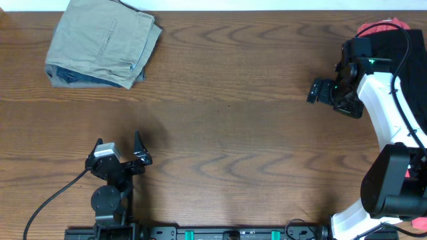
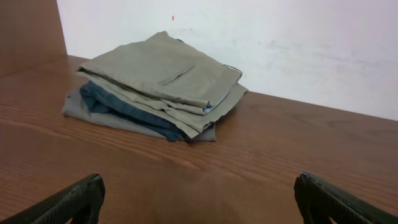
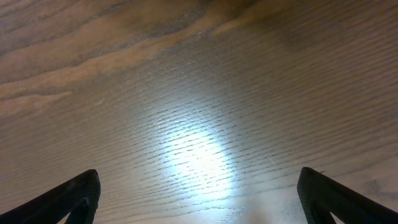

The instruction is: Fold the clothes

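A folded stack of clothes sits at the table's far left corner, with khaki-beige shorts (image 1: pixel 103 37) on top and navy denim (image 1: pixel 73 77) and a grey piece under them. The left wrist view shows the same stack (image 2: pixel 165 74), with the denim (image 2: pixel 118 106) and grey piece (image 2: pixel 93 115) showing at its left. A red piece (image 1: pixel 373 28) and a black piece (image 1: pixel 400 50) lie at the far right, partly hidden by the right arm. My left gripper (image 1: pixel 120 141) (image 2: pixel 199 199) is open and empty, near the front edge. My right gripper (image 1: pixel 319 91) (image 3: pixel 199 196) is open and empty over bare wood.
The wooden table (image 1: pixel 233 133) spans the view. A white wall (image 2: pixel 280 43) stands behind the stack. The right arm's white body (image 1: pixel 387 120) and its base occupy the right edge. The left arm's base and cable (image 1: pixel 47 207) sit at the front left.
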